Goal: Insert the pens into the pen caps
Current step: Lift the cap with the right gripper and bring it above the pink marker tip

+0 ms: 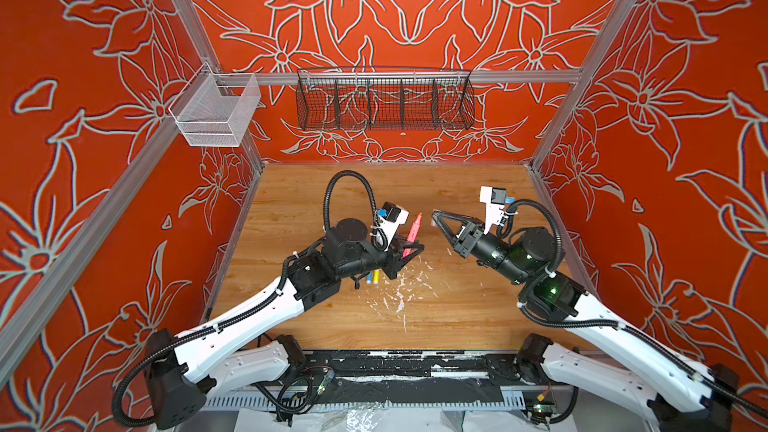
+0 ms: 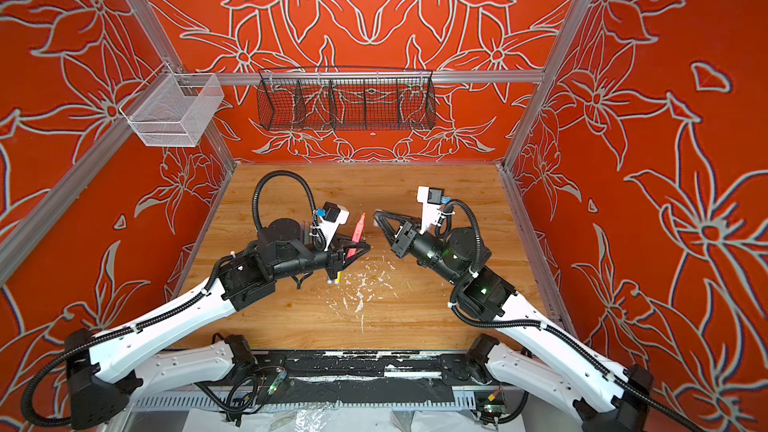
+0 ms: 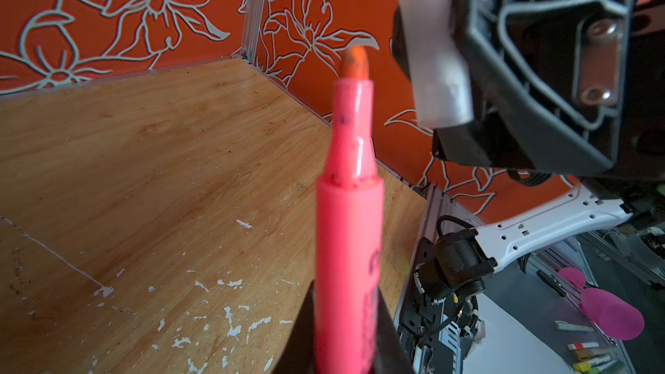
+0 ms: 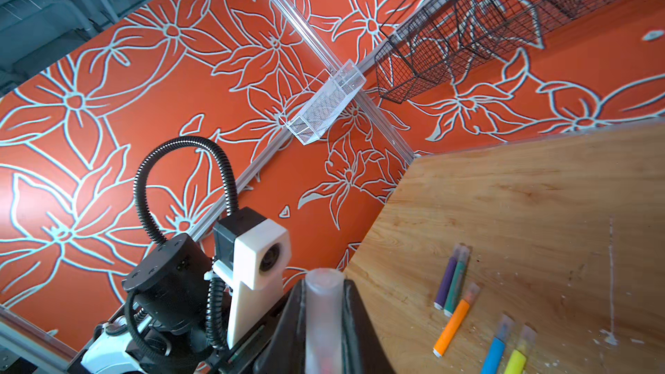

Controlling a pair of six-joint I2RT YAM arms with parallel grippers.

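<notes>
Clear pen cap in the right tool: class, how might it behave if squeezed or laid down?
Probably stiff: the clear pen cap looks undeformed, mouth round, though the right tool pinches it. Likely light: small and hollow. A smooth tube, it may roll on the table.

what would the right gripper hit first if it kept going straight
The right gripper, clear cap leading, would most likely meet the tip of the pink-red pen in the left gripper, though depth is unclear.

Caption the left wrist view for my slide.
Left gripper holds the uncapped pink-red pen; right gripper holds a clear pen cap close beside its tip, not yet on.
</notes>
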